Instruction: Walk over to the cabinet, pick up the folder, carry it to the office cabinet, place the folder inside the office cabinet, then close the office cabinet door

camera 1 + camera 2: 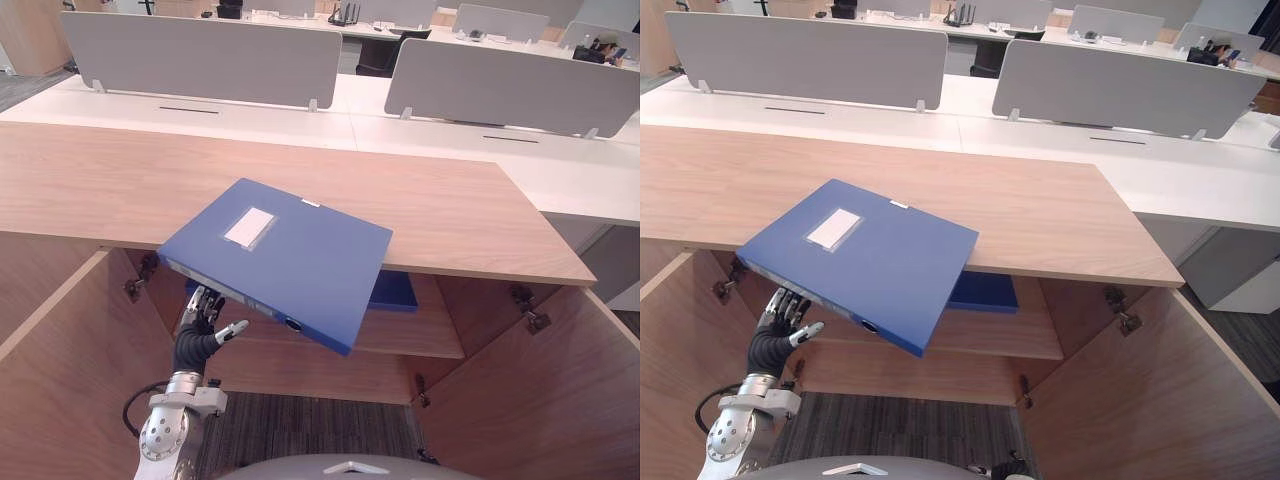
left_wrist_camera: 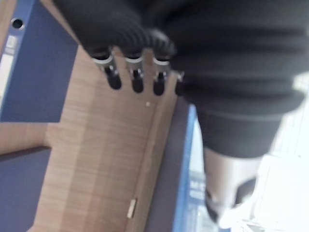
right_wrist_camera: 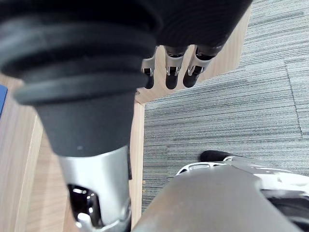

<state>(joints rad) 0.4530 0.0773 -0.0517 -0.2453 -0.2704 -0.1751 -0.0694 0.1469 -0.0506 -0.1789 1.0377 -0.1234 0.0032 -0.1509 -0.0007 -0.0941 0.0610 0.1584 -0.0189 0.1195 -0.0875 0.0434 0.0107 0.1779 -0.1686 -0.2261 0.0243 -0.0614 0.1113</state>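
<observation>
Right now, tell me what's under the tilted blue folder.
The left hand reaches up beneath the tilted blue folder near its spine. Below, a second blue folder lies on the cabinet shelf, mostly covered; whether the hand touches it is hidden.

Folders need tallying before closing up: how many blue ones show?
2. One folder tilts over the cabinet top, above the left hand; a second folder lies on the shelf behind it. Others may be hidden.
</observation>
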